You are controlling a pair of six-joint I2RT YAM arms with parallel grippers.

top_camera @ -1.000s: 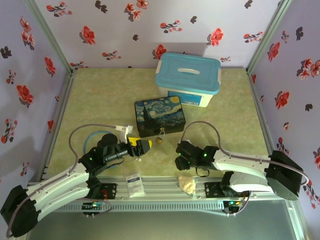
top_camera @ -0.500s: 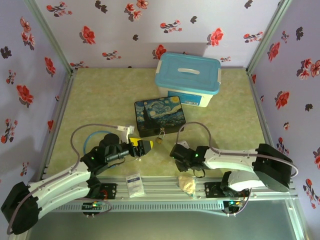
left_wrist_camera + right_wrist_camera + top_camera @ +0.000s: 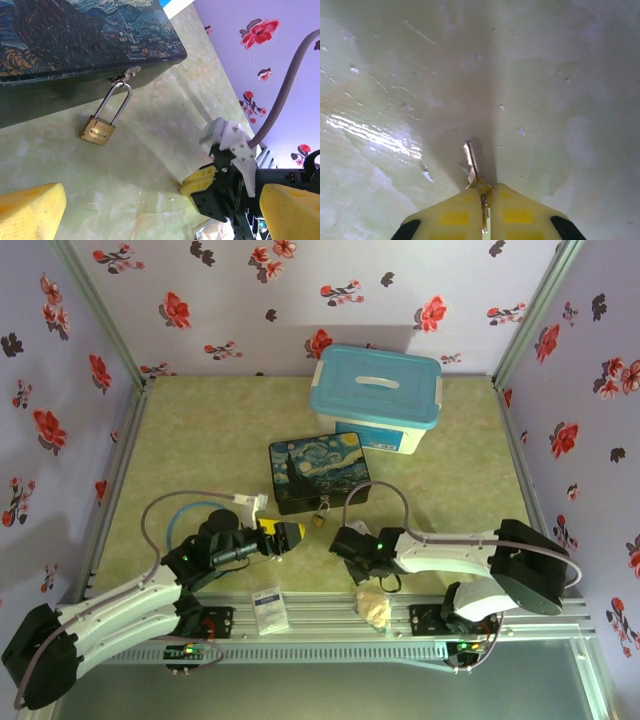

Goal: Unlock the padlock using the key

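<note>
Right wrist: right tool (image 3: 482, 192) clamped on key (image 3: 471, 162). Left tool (image 3: 283, 532) gapes wide; padlock (image 3: 97, 131) hangs from tin (image 3: 75, 40).

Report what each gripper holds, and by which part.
The right gripper is shut on the key, pinching one end; its thin length sticks out past the fingertips. The left gripper is open and holds nothing.

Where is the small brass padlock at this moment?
In the top view, the small brass padlock sits mid-scene on the green table, its silver shackle hooked through the clasp on the near side of the dark painted tin.
</note>
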